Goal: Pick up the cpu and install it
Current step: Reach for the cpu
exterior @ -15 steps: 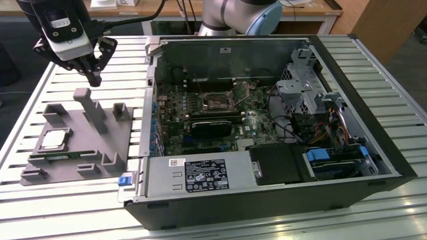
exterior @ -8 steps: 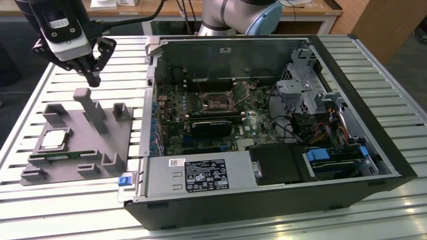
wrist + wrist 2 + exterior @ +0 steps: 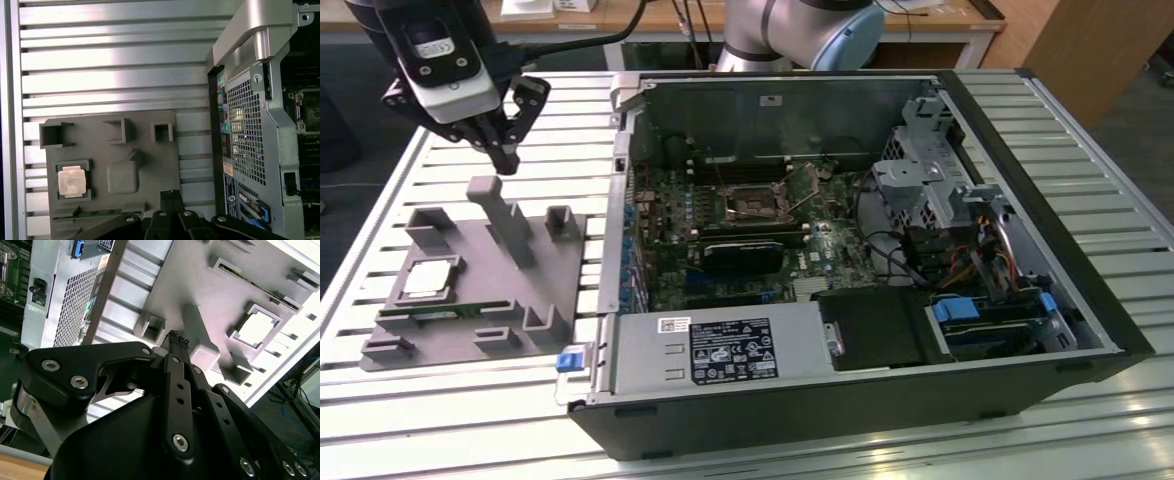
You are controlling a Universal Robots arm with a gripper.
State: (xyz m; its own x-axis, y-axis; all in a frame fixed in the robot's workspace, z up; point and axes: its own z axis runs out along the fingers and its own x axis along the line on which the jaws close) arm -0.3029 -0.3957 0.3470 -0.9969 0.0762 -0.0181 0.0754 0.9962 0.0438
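The cpu (image 3: 430, 280) is a small square chip with a silvery top. It lies flat in a square recess of the grey fixture plate (image 3: 554, 275) at the exterior view's left, beside the open computer case (image 3: 854, 400). It also shows in its recess in both wrist views (image 3: 257, 325) (image 3: 71, 181). My gripper (image 3: 500, 158) hangs above the plate's far end, over the tall grey post (image 3: 504, 215), well apart from the chip. Its fingertips (image 3: 177, 342) (image 3: 171, 195) are pressed together with nothing between them. The motherboard's empty socket (image 3: 754, 203) sits inside the case.
A green memory stick (image 3: 95, 213) lies in a slot along the plate near the chip. Raised grey blocks (image 3: 544, 318) stand on the plate. Inside the case are a black heatsink block (image 3: 747, 252), cables and drive cages (image 3: 947, 200). The slatted metal table (image 3: 480, 410) surrounds everything.
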